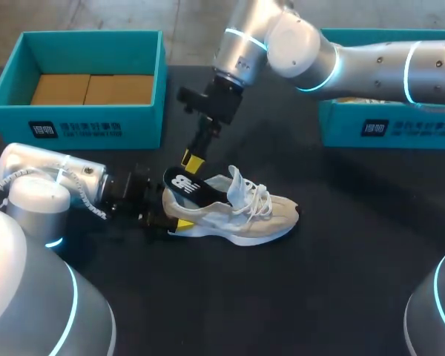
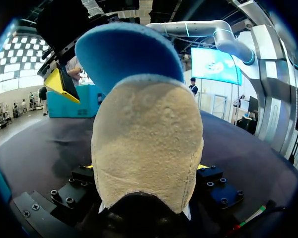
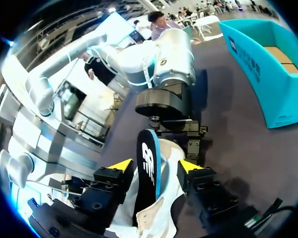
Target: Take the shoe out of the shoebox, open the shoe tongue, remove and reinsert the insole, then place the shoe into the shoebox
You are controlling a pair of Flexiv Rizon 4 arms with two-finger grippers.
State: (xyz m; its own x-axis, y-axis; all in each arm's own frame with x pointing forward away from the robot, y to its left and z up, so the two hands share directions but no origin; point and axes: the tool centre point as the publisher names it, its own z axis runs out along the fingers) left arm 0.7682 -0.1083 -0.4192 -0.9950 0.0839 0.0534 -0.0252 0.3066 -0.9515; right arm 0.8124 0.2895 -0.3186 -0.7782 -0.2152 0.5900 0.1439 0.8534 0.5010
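Observation:
A beige and white shoe [image 1: 237,215] lies on its sole on the black table, toe to the right. My left gripper [image 1: 167,219] is shut on its heel [image 2: 149,144], with a finger on each side. A dark insole [image 1: 189,187] with a blue underside [image 2: 126,49] sticks up out of the heel opening. My right gripper [image 1: 193,162] comes down from above and straddles the insole [image 3: 148,168]. Its yellow fingertips [image 3: 120,164] stand on either side with gaps showing, so it is open. The white tongue [image 1: 237,185] is pulled up.
An open teal shoebox [image 1: 81,126] with a brown cardboard floor stands at the back left. A second teal box [image 1: 386,130] stands at the back right, under my right arm. Bare black tabletop lies in front of the shoe.

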